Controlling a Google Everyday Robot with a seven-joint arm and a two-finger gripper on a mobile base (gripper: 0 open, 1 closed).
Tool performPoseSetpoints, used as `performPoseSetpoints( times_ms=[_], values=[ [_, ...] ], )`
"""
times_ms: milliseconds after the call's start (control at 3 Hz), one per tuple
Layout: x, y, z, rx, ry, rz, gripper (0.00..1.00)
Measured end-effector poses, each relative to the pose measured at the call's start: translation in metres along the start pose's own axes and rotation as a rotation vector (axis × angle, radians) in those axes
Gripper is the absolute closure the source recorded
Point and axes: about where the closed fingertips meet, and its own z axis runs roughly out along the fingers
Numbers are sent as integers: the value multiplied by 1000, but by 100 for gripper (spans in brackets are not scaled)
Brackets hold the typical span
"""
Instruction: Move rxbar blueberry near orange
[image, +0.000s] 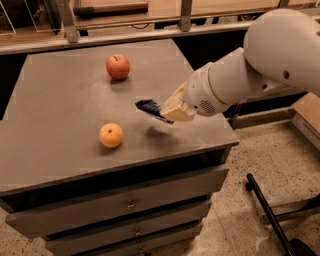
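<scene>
The gripper (169, 112) clamps the flat navy rxbar blueberry (149, 106) above the smooth grey table (60, 110), near its right edge; open room lies left of the gripper; the round orange (111, 135) sits lower-left.

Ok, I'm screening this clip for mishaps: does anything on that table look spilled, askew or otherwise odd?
Nothing stands out. The gripper holds the rxbar blueberry tilted, lifted off the table, apart from the orange. The orange and the apple sit whole; nothing is spilled.

Lab or office: grey drawer cabinet (150, 194), speckled floor (265, 155), wooden bench (210, 7) behind; gripper (169, 113) over cabinet, clamping rxbar blueberry (147, 106).
</scene>
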Motion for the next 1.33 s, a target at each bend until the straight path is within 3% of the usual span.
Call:
performPoseSetpoints(
  times_ms=[333, 667, 1333],
  values=[
    [-5, 1, -6, 46, -9, -135, 100],
    [-4, 2, -4, 51, -11, -154, 100],
    [9, 10, 8, 103, 12, -290, 100]
  ],
)
